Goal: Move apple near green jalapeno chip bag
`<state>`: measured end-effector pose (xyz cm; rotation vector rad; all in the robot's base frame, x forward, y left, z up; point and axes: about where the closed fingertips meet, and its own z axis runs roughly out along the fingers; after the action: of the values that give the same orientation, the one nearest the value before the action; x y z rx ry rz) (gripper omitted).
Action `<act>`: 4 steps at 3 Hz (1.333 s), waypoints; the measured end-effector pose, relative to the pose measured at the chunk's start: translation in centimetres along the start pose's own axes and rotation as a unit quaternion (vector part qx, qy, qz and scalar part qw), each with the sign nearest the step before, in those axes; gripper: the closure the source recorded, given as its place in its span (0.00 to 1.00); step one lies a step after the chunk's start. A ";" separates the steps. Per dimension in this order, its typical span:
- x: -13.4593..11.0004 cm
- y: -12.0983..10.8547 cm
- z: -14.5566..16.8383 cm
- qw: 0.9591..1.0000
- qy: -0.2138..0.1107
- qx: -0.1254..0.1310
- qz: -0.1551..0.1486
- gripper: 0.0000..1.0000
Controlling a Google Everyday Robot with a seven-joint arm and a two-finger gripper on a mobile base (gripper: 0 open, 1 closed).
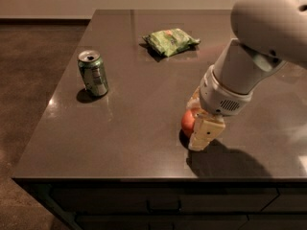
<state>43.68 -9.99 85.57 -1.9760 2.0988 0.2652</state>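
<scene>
The red apple point(187, 123) lies on the dark table near its front edge, right of centre; only its left side shows. My gripper point(199, 126) is down at the apple, right against it and covering its right part, with the white arm rising to the upper right. The green jalapeno chip bag point(170, 40) lies flat at the far middle of the table, well behind the apple.
An upright green metal can point(93, 73) stands on the left part of the dark table point(134, 128). The table's front edge runs just below the apple. Brown floor lies to the left.
</scene>
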 end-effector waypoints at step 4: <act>-1.3 -11.0 -3.3 0.996 0.026 0.053 0.074 1.00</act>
<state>54.51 -10.51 89.52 -1.7892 2.2452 0.1270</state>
